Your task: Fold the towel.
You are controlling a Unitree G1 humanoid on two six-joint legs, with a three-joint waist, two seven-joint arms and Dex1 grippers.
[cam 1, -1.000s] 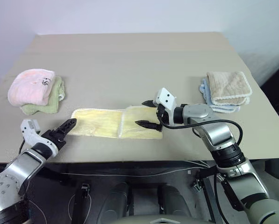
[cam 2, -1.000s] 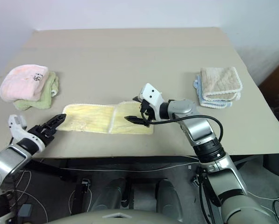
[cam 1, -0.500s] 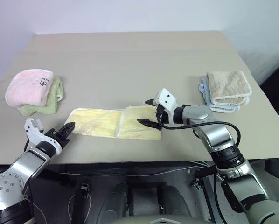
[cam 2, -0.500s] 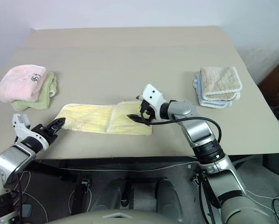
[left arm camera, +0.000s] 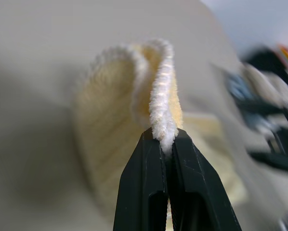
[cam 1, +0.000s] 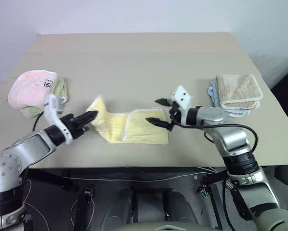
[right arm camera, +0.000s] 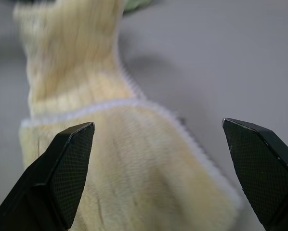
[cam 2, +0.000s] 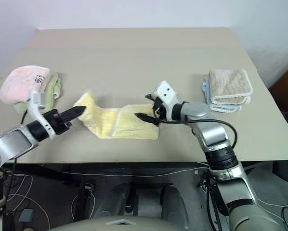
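Observation:
The pale yellow towel [cam 1: 134,129] lies near the table's front edge, its right part folded over and flat. My left gripper [cam 1: 92,116] is shut on the towel's left end [left arm camera: 159,103], which is lifted off the table and bunched upward. My right gripper [cam 1: 157,111] stands open just above the towel's folded right part [right arm camera: 134,159], its fingers [right arm camera: 69,154] wide apart with nothing between them.
A pink towel [cam 1: 32,85] on a light green one [cam 1: 61,90] sits at the left of the tan table [cam 1: 134,62]. A beige towel [cam 1: 238,89] on a pale blue one [cam 1: 213,91] lies at the right. The table's front edge runs close to the yellow towel.
My left gripper shut on the towel's left end and raised it up and to the right, bunching the cloth. My right gripper rose slightly and stayed open.

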